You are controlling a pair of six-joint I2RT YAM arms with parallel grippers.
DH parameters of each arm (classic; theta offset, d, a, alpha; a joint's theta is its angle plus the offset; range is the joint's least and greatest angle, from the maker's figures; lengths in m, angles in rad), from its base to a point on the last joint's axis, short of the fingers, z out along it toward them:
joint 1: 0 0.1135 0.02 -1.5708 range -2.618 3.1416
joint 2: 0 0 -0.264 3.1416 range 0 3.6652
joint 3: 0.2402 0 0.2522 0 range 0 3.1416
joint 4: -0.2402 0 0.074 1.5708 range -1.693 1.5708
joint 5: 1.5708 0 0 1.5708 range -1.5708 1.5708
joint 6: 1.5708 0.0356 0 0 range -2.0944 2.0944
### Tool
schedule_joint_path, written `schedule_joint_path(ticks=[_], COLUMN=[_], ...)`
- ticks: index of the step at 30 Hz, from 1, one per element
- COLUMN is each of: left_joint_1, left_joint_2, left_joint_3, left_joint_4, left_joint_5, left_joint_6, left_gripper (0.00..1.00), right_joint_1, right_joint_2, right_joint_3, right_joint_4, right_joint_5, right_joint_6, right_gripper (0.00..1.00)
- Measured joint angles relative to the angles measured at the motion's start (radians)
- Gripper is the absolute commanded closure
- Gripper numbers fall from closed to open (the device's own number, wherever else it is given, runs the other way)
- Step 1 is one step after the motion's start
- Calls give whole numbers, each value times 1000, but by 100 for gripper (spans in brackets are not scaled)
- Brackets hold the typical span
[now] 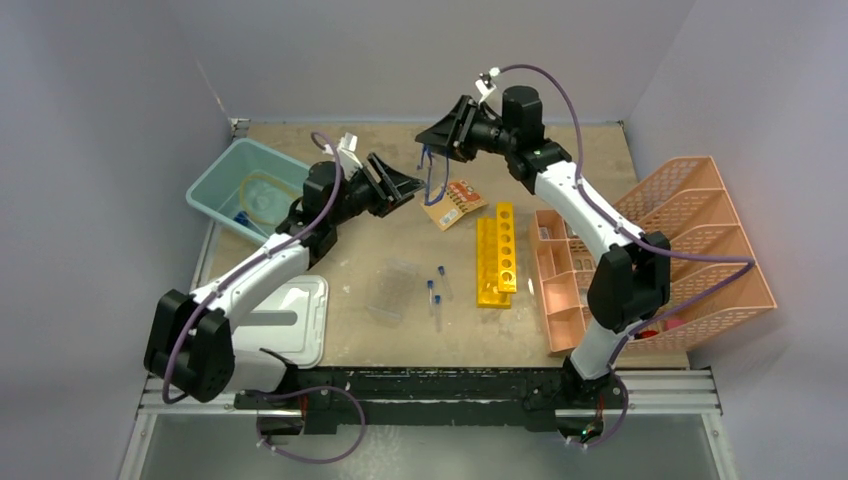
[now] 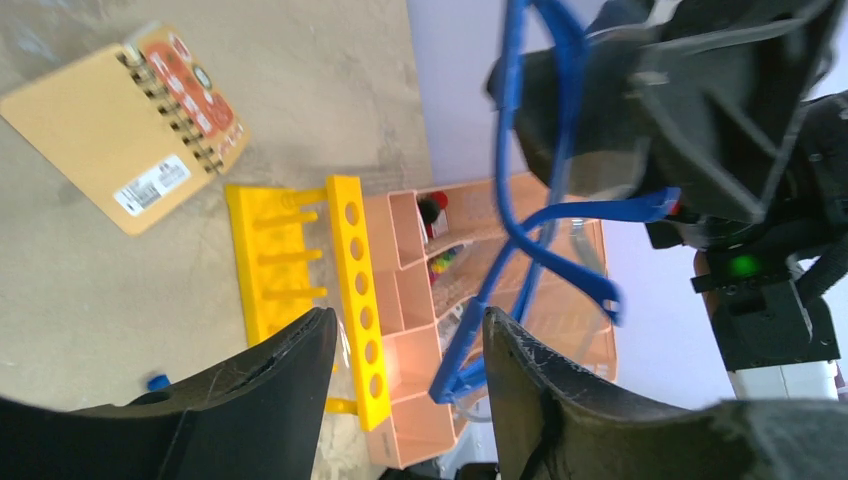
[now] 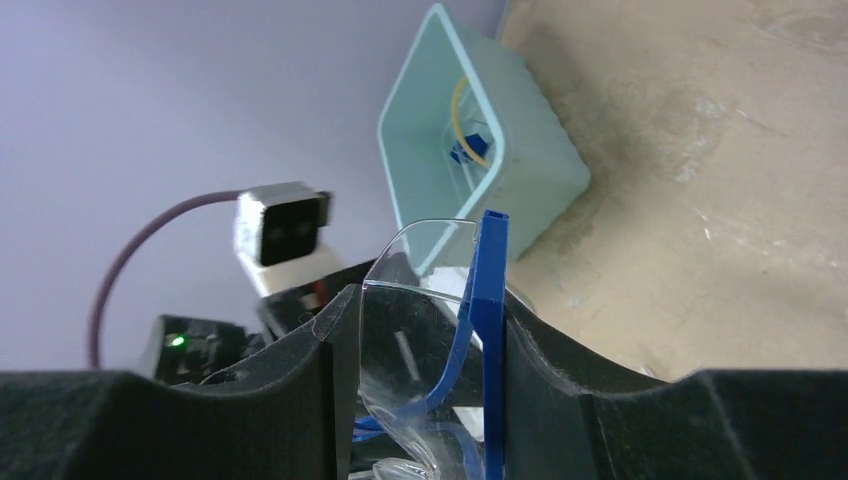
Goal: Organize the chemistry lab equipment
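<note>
**Two arms meet over safety glasses, most lab kit unsorted**

Two grippers face each other above the far middle of the bench. The right gripper is pinched on a pair of blue-framed safety glasses, with the clear lens caught between its fingers and the frame dangling below. The left gripper has its fingers spread and holds nothing, and it points at the glasses from just beside them, which looks like a handover.

The task seems to be at an early stage. Three blue-capped tubes lie loose mid-bench between the clear tube rack and the yellow rack. No hole in the yellow rack is seen filled. The teal bin in the far-left corner holds a yellow ring and something blue, which cannot be made out further.

Room to move is tight up high, where the fingertips are near each other and the far wall is close behind them. A spiral notebook lies under the hanging frame. The salmon-pink organiser fills the right edge and a white lid sits toward the near-left. The bare wood between the bin and the clear rack is the widest free stretch.
</note>
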Motion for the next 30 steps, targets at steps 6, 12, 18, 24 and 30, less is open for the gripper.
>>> schedule_joint_path(ticks=[6,12,18,24,30], left_joint_1=[2,2,3,3,3], left_joint_2=[66,71,85,86,87], left_joint_3=[-2,-23,-23,-23,-23], left_joint_4=[119,283,348,365,378], left_joint_5=[121,199,229,247,259], left_joint_6=[-69,-146,-177,-182,-174], left_gripper=[43,58,75,100,100], right_joint_1=[-2,-6,-6,-6,-6], right_joint_2=[-6,-6,-6,-6,-5], right_joint_3=[-1,-1,-13,-33,-41], right_joint_4=[60,107,170,233,247], right_joint_5=[-48,-80,-111,-132,-131], right_joint_6=[25,69,121,185,216], right_gripper=[57,58,58,57,39])
